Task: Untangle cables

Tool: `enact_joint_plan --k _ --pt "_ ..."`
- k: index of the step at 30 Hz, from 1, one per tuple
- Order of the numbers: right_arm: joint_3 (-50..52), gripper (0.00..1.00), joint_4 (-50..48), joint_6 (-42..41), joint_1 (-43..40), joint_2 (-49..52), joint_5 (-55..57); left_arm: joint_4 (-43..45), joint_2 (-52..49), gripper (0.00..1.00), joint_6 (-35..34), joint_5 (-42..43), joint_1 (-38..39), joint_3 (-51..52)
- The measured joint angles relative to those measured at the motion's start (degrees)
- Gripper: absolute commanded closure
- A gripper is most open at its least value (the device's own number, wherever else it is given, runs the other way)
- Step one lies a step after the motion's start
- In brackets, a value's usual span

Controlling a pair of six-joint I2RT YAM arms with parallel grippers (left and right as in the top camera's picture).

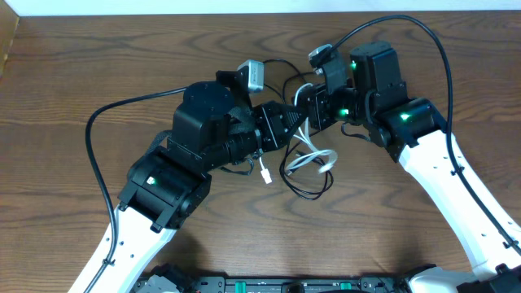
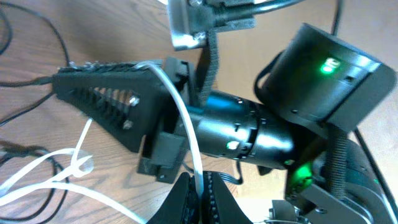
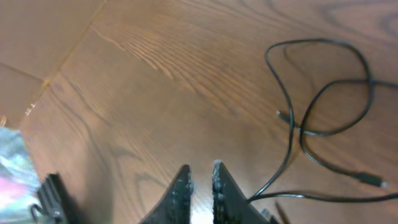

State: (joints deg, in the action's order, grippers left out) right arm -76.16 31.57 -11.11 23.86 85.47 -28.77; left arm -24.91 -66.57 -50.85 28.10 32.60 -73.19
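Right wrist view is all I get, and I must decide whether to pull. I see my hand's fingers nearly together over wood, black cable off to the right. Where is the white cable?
Observer: The left wrist view shows the white cable pinched in the shut left hand.
Operator: Is it near my right hand?
Observer: Yes, there it runs across one right hand finger; gripped or not, I can't tell.
Operator: Tangled below?
Observer: Overhead, a black cable loop overlaps its white loops on the table.
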Motion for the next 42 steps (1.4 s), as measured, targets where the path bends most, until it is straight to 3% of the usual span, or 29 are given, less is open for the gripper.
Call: enact_joint_plan --k 7,9,11,12,16,20,26,42 --pt "0.0 0.99 1.68 -5.73 0.0 0.0 -0.11 -9.25 0.0 0.92 -0.2 -8.7 -2.54 0.0" --pt "0.0 0.99 2.23 -8.24 0.0 0.0 -0.7 -12.26 0.0 0.83 -0.09 -12.96 -3.43 0.0" --pt "0.0 0.99 2.43 -10.93 0.0 0.0 -2.4 -14.88 0.0 0.59 -0.04 -17.33 -4.33 0.0" --pt "0.0 0.99 2.45 -11.72 0.0 0.0 -3.04 -16.26 0.0 0.54 -0.17 -19.65 -4.81 0.0" --pt "0.0 0.99 2.45 -16.46 0.0 0.0 -7.17 -18.75 0.0 0.49 0.5 -26.12 -6.03 0.0" --pt "0.0 0.98 2.43 -24.44 0.13 0.0 -10.03 -18.82 0.02 0.48 1.77 -27.58 -6.14 0.0" --pt "0.0 0.98 1.09 -38.05 0.9 0.0 -10.29 -18.69 0.04 0.48 5.14 -22.38 -6.14 0.0" --pt "0.0 0.98 -2.34 -60.63 2.89 0.0 -7.65 -18.18 0.04 0.54 25.2 -10.29 -6.14 0.0"
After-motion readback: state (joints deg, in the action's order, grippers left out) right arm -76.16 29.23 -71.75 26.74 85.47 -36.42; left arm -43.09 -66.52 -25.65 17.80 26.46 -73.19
